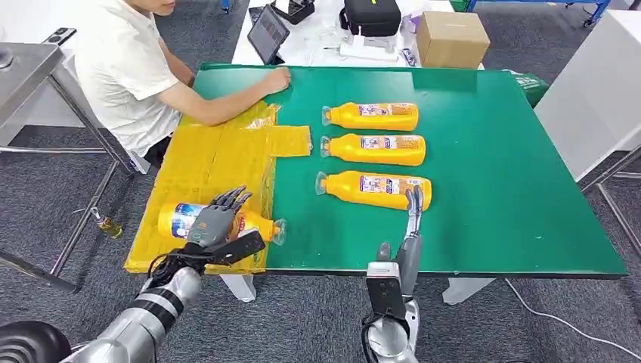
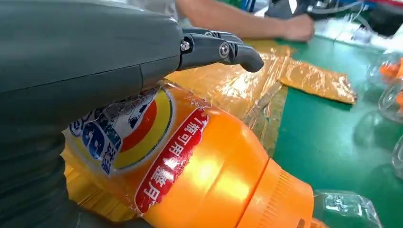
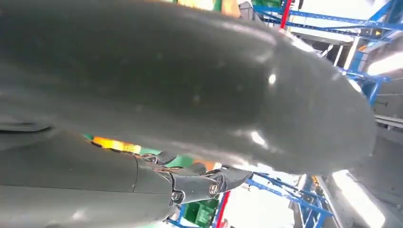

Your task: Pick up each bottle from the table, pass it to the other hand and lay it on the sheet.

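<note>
My left hand (image 1: 215, 219) lay spread over the orange plastic bottle (image 1: 175, 218) on the yellow sheet (image 1: 219, 159) near the green table (image 1: 491, 219) edge, a person's arm (image 1: 227, 106) beyond; my right hand (image 1: 413, 208), grip unclear, was held up clear of the bottles.

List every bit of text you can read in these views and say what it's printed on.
Bottle under the left hand, red band of its label: Chinese characters, large but turned sideways and partly creased; I cannot quote them reliably.
Same label, blue lettering: partly covered, unreadable.
Three bottles on the green table: labels too small to read.
Cardboard box: no readable print.
</note>
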